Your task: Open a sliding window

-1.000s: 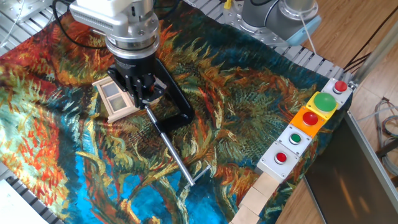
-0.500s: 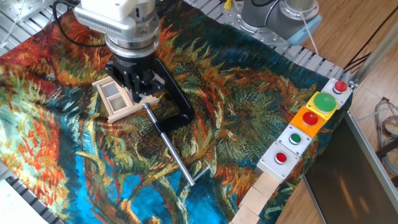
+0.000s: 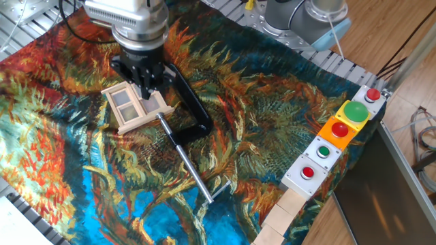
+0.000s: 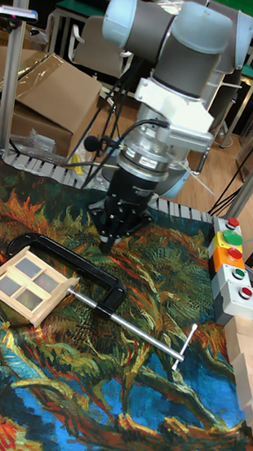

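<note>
Basically, sliding window (image 4: 30,282) lies flat on cloth just left of black C-clamp (image 4: 74,263), long axis parallel w/ clamp's rod, while gripper (image 4: 108,245) hangs above clamp's right side, fingers pinched shut, holding nothing.

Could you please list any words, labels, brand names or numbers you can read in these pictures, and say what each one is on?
No text can be read in either view.
Button boxes: only plain red and green buttons, no legible labels.
Robot arm: no readable brand mark.
Sliding window and C-clamp: no markings visible.
Cardboard box: no print discernible.
</note>
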Controlling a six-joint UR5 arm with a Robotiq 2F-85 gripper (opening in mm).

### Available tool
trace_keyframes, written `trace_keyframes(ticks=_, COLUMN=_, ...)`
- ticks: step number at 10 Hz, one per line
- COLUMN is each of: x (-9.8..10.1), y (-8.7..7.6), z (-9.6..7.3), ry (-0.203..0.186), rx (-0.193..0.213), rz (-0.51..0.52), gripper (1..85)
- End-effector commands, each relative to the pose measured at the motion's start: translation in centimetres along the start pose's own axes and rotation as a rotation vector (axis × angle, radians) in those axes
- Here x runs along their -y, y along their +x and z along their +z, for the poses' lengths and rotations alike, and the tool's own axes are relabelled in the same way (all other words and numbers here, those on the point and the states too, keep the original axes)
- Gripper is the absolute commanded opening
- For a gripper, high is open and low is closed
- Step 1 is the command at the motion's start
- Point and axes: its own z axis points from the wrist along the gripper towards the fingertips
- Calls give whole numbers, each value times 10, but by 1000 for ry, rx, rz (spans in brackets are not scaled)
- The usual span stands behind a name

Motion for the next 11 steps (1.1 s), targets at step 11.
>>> trace_keyframes(ticks=11, x=29, y=53, z=17, ry=27, rx=-111, rz=-67, gripper=13)
